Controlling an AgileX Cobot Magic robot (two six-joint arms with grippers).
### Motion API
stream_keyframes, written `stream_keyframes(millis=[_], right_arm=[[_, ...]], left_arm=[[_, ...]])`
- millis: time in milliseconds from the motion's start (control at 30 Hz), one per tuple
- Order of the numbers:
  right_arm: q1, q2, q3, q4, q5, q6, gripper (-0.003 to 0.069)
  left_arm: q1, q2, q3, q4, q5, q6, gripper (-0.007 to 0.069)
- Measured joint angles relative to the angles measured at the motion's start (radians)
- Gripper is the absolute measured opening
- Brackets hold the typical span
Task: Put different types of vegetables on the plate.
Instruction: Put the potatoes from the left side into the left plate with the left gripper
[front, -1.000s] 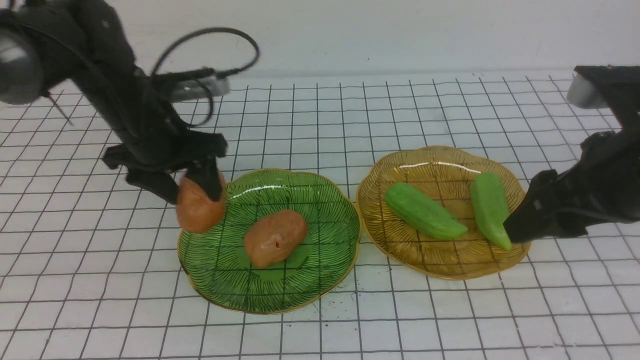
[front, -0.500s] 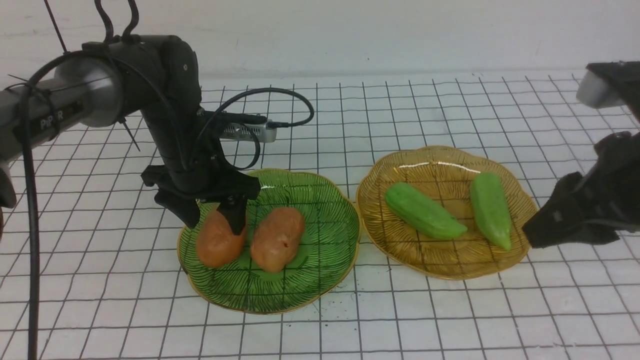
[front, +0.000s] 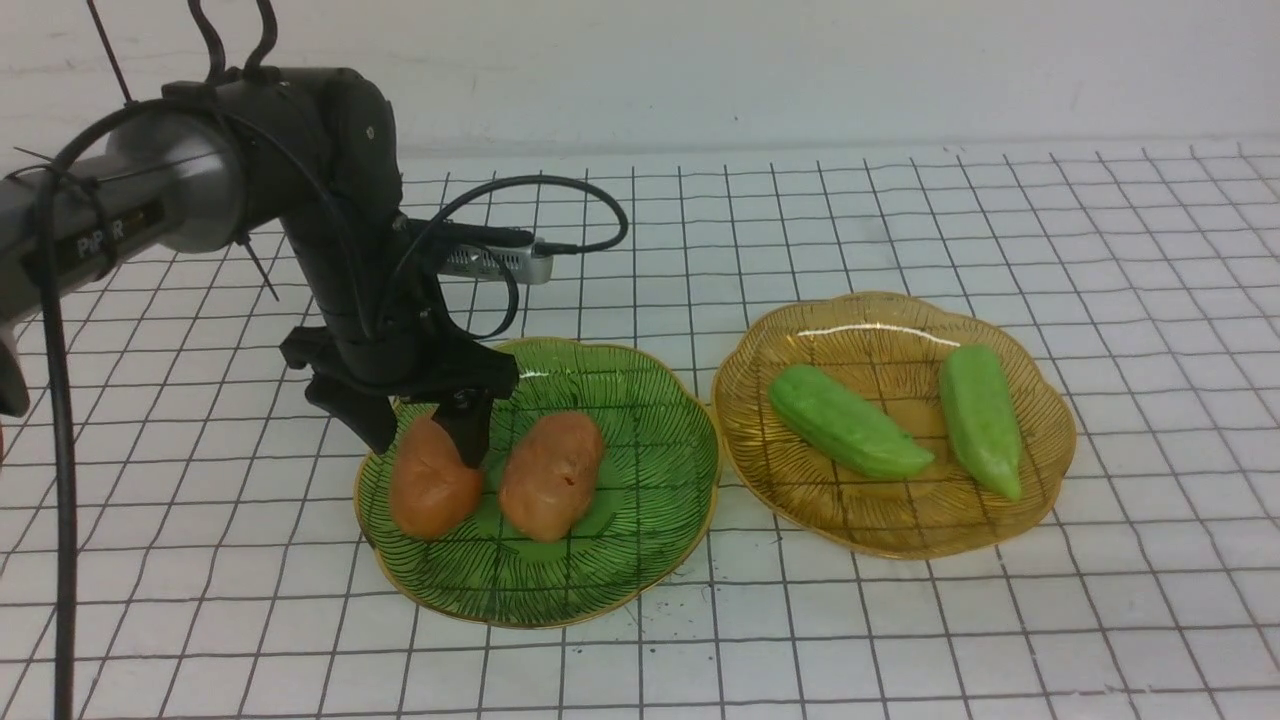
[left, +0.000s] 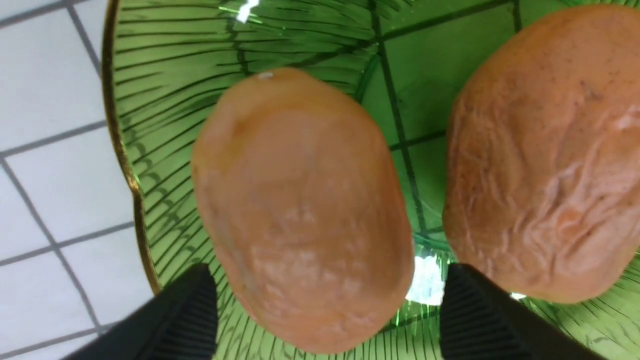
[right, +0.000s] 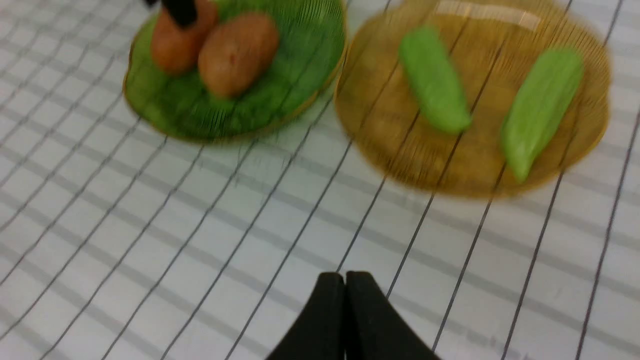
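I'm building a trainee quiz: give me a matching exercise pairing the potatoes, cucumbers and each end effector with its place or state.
1 potatoes
2 cucumbers
3 left end effector
4 right end effector

A shut, empty
B on the amber plate
C on the green plate
D open around the left potato

Pairs: 1-C, 2-B, 3-D, 4-A

The green plate (front: 640, 470) and amber plate (front: 870, 330) are gleaming like ribbed glass; the potatoes (front: 552, 475) are showing wrinkled matt skin, the pods (front: 850, 422) looking smooth.
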Motion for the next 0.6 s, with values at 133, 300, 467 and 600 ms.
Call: stream_keyframes(millis=[133,300,467,600], right_arm=[[0.0,-0.144,0.173,0.003,-0.315,-0.068,-0.0014],[0.0,-0.199,0.339,0.023,-0.676,-0.119,-0.0015],[0.0,-0.199,0.379,0.027,-0.802,-0.124,-0.0015],[0.0,-0.199,0.38,0.027,-0.804,-0.121,-0.0015]], left_arm=[[0.0,0.0,0.0,0.012,0.0,0.001,0.0488],[0.0,0.0,0.0,0.053,0.0,0.001,0.0411],[0.0,-0.007,0.0,0.071,0.0,0.001,0.0291],[0.0,-0.051,-0.005,0.071,0.0,0.001,0.0174]])
